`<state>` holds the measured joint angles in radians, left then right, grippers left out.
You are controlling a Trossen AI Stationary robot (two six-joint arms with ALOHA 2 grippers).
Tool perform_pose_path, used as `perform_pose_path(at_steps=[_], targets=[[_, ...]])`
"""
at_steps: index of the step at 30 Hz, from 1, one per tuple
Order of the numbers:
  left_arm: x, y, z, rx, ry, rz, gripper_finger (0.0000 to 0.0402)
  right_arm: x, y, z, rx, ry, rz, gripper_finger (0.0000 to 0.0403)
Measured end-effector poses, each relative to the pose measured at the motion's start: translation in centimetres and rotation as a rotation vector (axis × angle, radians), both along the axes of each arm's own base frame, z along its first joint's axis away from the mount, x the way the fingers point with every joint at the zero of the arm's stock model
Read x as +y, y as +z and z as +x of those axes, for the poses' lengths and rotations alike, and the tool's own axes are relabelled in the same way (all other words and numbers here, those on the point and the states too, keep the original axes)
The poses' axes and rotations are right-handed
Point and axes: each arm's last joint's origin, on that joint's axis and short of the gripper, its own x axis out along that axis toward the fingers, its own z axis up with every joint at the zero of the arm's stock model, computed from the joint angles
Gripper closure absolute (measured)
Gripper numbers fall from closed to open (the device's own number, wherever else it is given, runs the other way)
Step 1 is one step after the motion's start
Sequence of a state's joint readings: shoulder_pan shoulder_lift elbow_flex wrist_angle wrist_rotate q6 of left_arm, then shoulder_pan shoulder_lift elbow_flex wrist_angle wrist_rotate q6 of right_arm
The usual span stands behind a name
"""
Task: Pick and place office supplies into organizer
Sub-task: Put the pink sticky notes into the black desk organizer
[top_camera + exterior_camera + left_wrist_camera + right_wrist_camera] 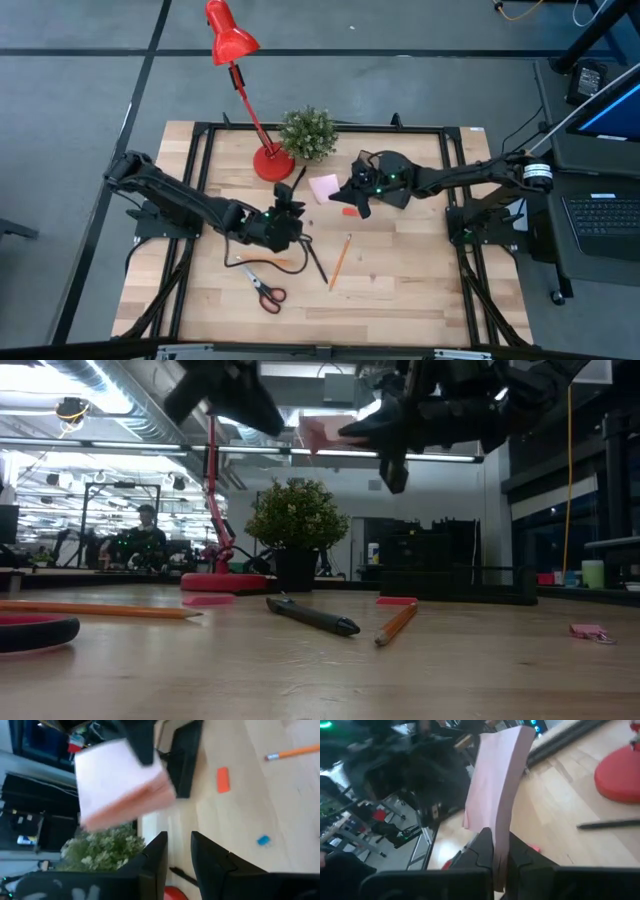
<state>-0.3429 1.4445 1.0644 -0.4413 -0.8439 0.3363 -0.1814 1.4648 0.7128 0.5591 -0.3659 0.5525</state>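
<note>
The wooden table (400,290) carries everything, and no brand, label or writing can be read on any item. The left arm's gripper (292,203) sits just off the base of the red desk lamp (270,163), its two fingers (210,862) parted with nothing between them; the pad hangs just ahead of it. The right gripper (350,192) is raised above the table beside the small potted plant (307,133), its jaws pinched shut on one edge of the pink sticky-note pad (324,187), which hangs in the air, tilted, between the two grippers. The black organizer (455,582) stands on the table under and behind the right gripper. Nearer the left gripper lie the red-handled scissors (264,290), a black pen (316,262) and an orange pencil (339,262); a second pencil (268,262) lies by the scissors. A small red eraser (349,211) lies just below the right gripper.
</note>
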Motion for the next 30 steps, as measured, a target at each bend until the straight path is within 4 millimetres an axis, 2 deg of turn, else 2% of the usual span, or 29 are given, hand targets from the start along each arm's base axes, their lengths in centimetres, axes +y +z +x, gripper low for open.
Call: perform_pose_path(at_steps=[6,13,18,23,30], targets=[[1.5,0.2,-2.4,-0.123,0.005,-0.126,0.0357,0.3,1.6,-1.7,0.025,-0.005,-0.093,0.0392],[3.7,-0.9,-4.9,-0.371,-0.059,-0.266,0.0397,0.6,3.1,-4.2,0.103,-0.052,-0.166,0.0392],[4.8,-1.9,-6.2,-0.481,-0.117,-0.332,0.0399,0.7,3.7,-6.3,0.199,-0.124,-0.203,0.0393],[5.3,-2.9,-6.7,-0.526,-0.126,-0.37,0.04,0.9,4.3,-9.1,0.305,-0.204,-0.187,0.0393],[5.2,-3.0,-6.5,-0.539,-0.14,-0.373,0.04,1.4,4.5,-12.8,0.455,-0.27,-0.193,0.0393]])
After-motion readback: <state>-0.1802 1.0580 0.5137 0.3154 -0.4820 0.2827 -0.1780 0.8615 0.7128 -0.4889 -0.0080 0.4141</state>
